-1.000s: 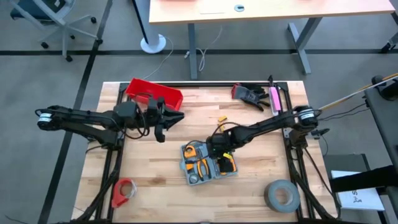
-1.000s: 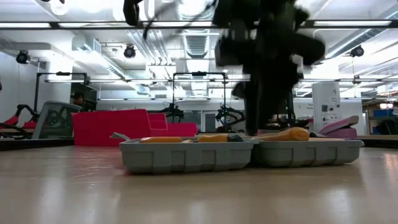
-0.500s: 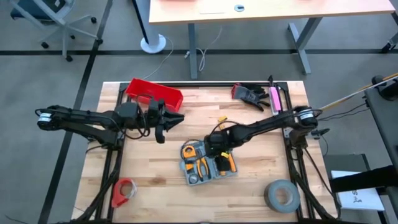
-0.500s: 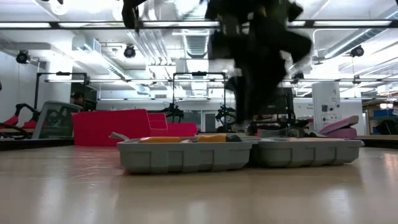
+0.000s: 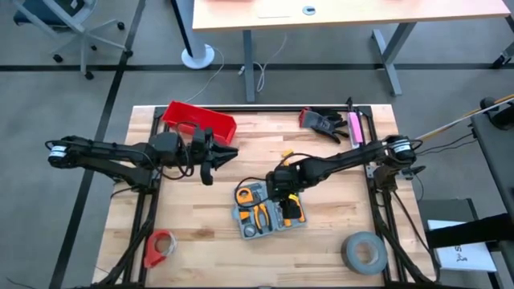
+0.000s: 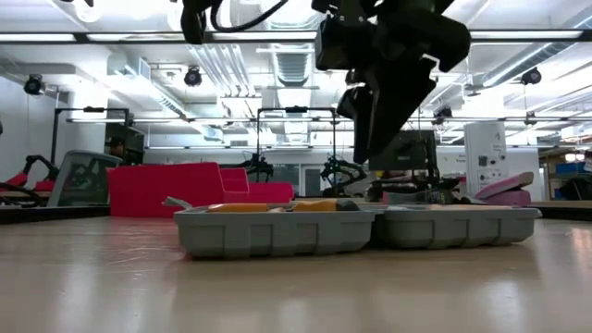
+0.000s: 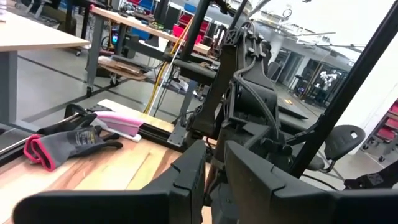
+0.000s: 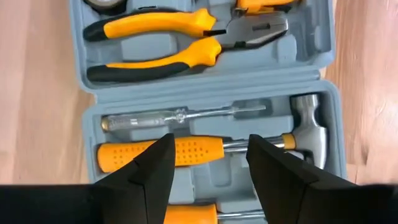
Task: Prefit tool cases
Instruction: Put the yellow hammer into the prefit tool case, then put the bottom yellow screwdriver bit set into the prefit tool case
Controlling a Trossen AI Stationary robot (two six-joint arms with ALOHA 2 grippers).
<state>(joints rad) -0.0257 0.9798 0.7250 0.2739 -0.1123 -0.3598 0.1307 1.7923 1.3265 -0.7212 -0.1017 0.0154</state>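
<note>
The grey-blue tool case lies open and flat on the wooden table, both halves up. Its recesses hold yellow pliers, an orange-handled screwdriver, a clear-handled screwdriver and a hammer. My right gripper hangs open above the case, pointing steeply down. Its fingers stand over the hammer and touch nothing. My left gripper waits level at the left, well above the table. Only a narrow gap shows between its fingers, and nothing is in it.
A red bin stands at the far left. Black gloves with red cuffs and a pink tool lie at the far right. A grey tape roll lies near right, a red tape holder near left.
My right gripper has risen straight up from the case, still open, and hangs clear above it. An orange handle that stood above the rim of the case's right half in the low view no longer shows there.
</note>
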